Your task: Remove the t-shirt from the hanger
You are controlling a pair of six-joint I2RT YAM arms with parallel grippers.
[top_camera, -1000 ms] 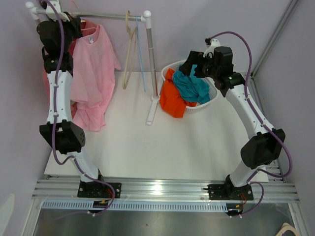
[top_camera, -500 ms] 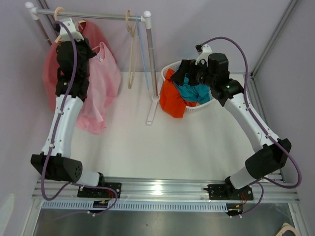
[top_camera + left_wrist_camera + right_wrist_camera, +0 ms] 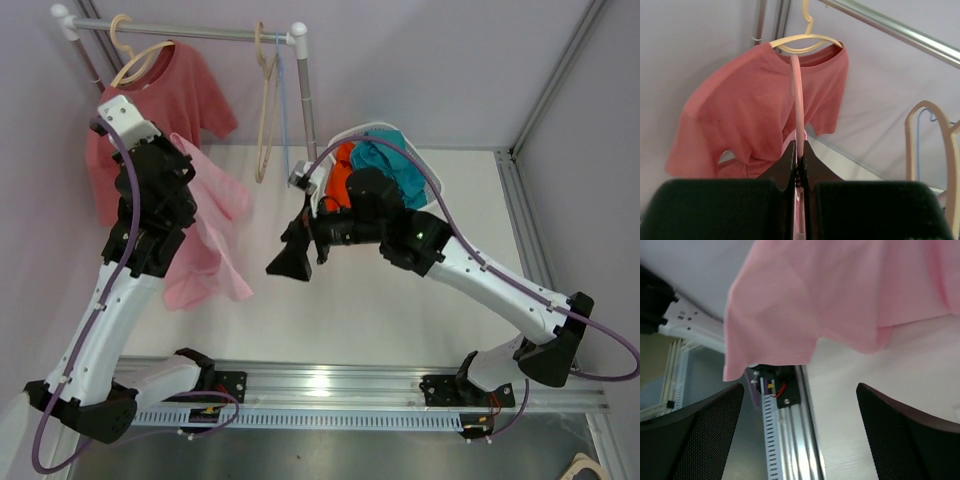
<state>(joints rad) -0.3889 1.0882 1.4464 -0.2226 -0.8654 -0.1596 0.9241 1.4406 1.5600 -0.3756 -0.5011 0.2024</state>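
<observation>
Our left pincer (image 3: pixel 799 152) is closed tight on the slender pink plastic hanger (image 3: pixel 797 100), whose thin stem rises straight up out of the jaws. The pale pink cotton t-shirt (image 3: pixel 210 235) hangs on it and drapes below and beside that pincer, clear of the white surface (image 3: pixel 400 320). We judge the hanger is held up like this so the cloth hangs free and the other arm can get at it.

Our right pincer (image 3: pixel 288 258) is spread wide with nothing in it. It points at the shirt's lower edge, which lies just ahead of its fingers in the wrist view but is not yet between them. We read this as the approach to pinching the hem or a sleeve.

Beyond the left pincer, a salmon-red t-shirt (image 3: pixel 755 115) sits on a cream hanger (image 3: pixel 805 42) hooked over the metal rail (image 3: pixel 200 33). It is apart from what we hold.

Behind the right pincer stands the white plastic basket (image 3: pixel 436 185) of orange and teal clothes. We judge the stripped shirt may be meant for it.
</observation>
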